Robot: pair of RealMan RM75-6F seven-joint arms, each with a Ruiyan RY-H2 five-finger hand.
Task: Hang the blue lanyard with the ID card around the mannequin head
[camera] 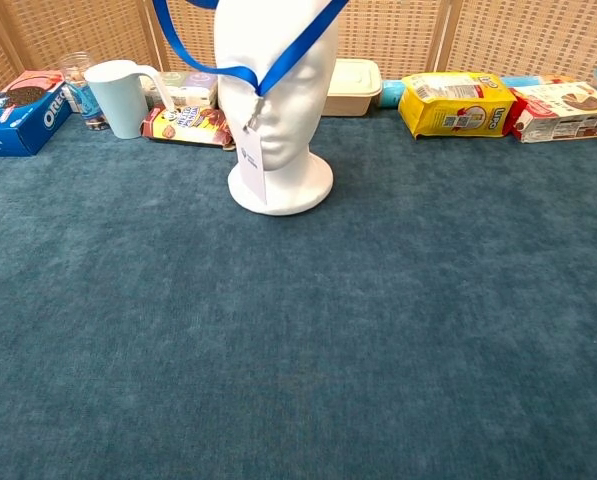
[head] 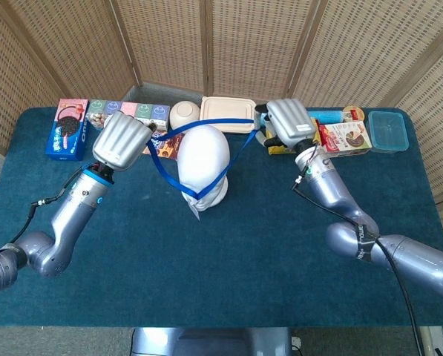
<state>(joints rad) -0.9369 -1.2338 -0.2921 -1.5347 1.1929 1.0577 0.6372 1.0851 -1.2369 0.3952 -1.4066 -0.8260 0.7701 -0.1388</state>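
- the left hand (head: 122, 139) was raised above the table's far-left part, its back toward the head camera and fingers curled under, on a forearm that sloped down toward the near-left edge.
- the right hand (head: 289, 124) was raised at about the same height on the other side, also back-up, its arm bending down toward the near-right corner.
- each hand held one side of the blue lanyard (head: 206, 124), fingers closed on the strap (the grip itself was hidden beneath the hands), and the strap ran taut between them.
- the lanyard's loop was spread wide: its rear span crossed just behind the crown of the mannequin head (head: 202, 159), while its two front spans met in a v before the face.
- in the chest view the v sat at about nose level, and the id card (camera: 251, 167) hung from it, against the neck front.
- the mannequin head stood upright on the blue table cloth (camera: 378, 330), white and plain.
- behind it lay a row of goods: an oreo box (head: 67, 129), a white cup (camera: 120, 96), a lidded container (head: 228, 113) and a yellow packet (camera: 452, 103).
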